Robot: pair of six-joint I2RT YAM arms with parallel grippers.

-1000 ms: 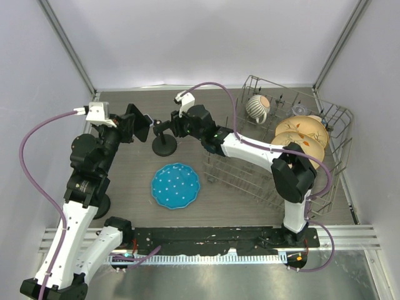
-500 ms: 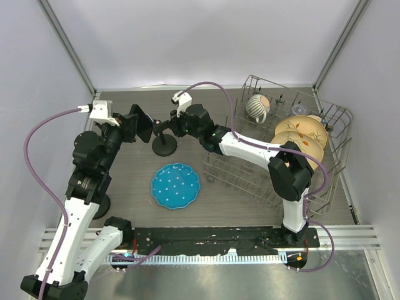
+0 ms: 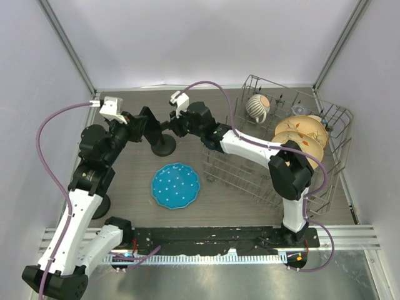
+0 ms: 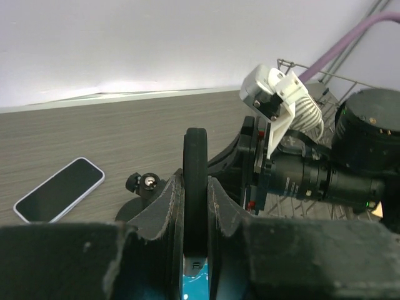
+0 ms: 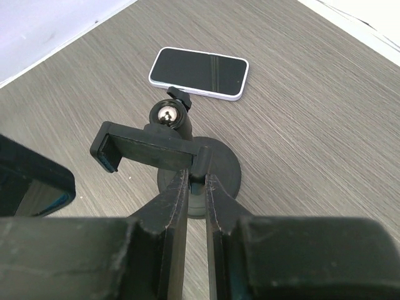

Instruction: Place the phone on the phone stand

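My left gripper (image 3: 141,128) is shut on a black phone (image 3: 152,125), held on edge just left of the phone stand (image 3: 164,148). In the left wrist view the phone (image 4: 195,153) stands upright between my fingers, with the stand's knob (image 4: 144,182) just beyond it. My right gripper (image 3: 175,123) is shut on the right end of the stand's black clamp cradle (image 5: 147,149). Below the cradle are the ball joint (image 5: 167,115) and the round base (image 5: 220,164). The held phone's corner (image 5: 31,185) shows at the lower left of the right wrist view.
A second, white-rimmed phone (image 5: 200,73) lies flat on the table to the left of the stand; it also shows in the left wrist view (image 4: 59,189). A blue plate (image 3: 175,185) lies in front of the stand. A wire dish rack (image 3: 275,164) with a cup (image 3: 257,107) and plates (image 3: 300,134) stands at the right.
My left gripper has moved right with the black phone, closing in on the stand. My right gripper has closed on the cradle.
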